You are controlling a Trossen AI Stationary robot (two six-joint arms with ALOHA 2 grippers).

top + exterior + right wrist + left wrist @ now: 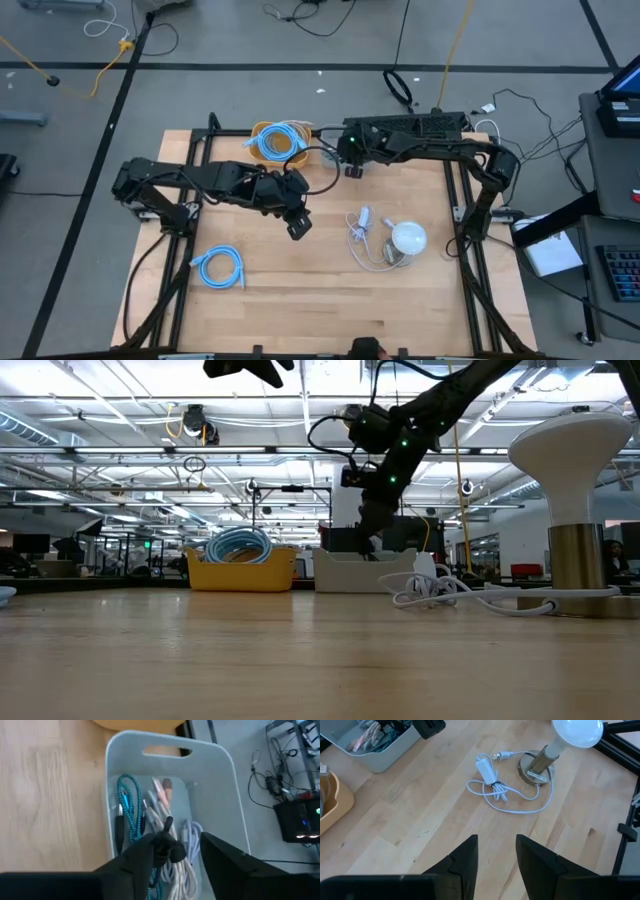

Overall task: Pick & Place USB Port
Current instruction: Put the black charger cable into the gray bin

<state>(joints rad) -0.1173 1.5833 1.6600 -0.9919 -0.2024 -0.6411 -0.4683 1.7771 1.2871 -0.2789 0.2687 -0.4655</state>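
Reaching into the grey bin (pixel 227 795), the open right gripper (pixel 176 851) should close on only one dark cable plug (pixel 167 845) and lift straight up, while the left gripper (pixel 496 854) waits open above the table.

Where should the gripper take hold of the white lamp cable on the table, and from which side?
Grip the white cable at its bundled middle, where a tie gathers the loops into one thicker strand. Come from straight above, fingers across the bundle: it lies flat on the table, apart from the lamp base, with bare wood on both sides. The left gripper is open nearby, probably the better one.
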